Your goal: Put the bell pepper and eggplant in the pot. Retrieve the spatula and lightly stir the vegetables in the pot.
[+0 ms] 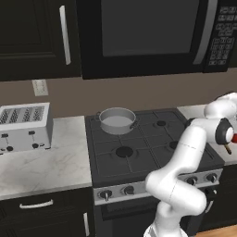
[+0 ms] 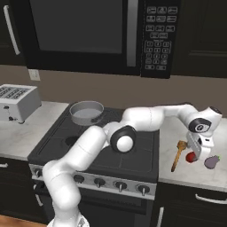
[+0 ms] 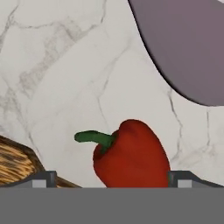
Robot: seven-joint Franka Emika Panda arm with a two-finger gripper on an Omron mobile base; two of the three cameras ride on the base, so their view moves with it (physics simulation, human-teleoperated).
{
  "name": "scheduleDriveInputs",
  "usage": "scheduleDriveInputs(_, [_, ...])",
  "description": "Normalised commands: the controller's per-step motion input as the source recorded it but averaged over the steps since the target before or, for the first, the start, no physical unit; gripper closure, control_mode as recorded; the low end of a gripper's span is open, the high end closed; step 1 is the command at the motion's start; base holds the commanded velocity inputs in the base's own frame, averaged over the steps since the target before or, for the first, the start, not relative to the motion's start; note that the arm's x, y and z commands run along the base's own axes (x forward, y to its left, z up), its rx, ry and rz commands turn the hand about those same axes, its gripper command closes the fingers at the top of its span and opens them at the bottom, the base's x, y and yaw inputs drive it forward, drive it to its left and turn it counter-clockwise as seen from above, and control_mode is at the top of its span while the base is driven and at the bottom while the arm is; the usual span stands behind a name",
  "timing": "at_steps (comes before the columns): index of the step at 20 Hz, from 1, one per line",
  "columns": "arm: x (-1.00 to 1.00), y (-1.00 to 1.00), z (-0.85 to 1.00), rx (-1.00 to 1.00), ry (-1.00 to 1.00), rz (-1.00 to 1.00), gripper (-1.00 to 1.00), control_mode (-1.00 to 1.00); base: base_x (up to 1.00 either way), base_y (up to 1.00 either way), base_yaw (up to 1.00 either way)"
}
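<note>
1. Marble counter [image 2: 195, 175] right of the stove carries the work: gripper [image 3: 112, 177], jaws spread wide, straddles the bell pepper [image 3: 131, 155].
2. Lower squarely, close on its body (not the stem).
3. Eggplant [image 2: 212, 161] and spatula [image 2: 178, 155] flank the pepper; pot [image 2: 86, 112] sits well apart on the stove.

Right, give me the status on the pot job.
Nothing is done yet: the pot on the back burner looks empty. In hand: the gripper, jaws open, is low over the bell pepper on the right counter. Left: both vegetables into the pot, then stirring with the spatula; the eggplant lies beside the pepper.
</note>
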Motion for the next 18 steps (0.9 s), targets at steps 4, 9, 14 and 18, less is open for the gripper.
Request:
scheduleDriveInputs(4, [-0.3,0.0,-0.22,-0.02,0.0,0.0,-1.0,-1.0,0.0,0.0,0.0])
scheduleDriveInputs(9, [-0.13,0.09,-0.41,-0.05,0.0,0.0,-1.0,-1.0,0.0,0.0,0.0])
scheduleDriveInputs(14, [0.0,0.21,-0.23,-0.03,0.0,0.0,-1.0,-1.0,0.0,0.0,0.0])
scheduleDriveInputs(18, [0.0,0.07,-0.05,0.0,0.0,0.0,-1.0,-1.0,0.0,0.0,0.0])
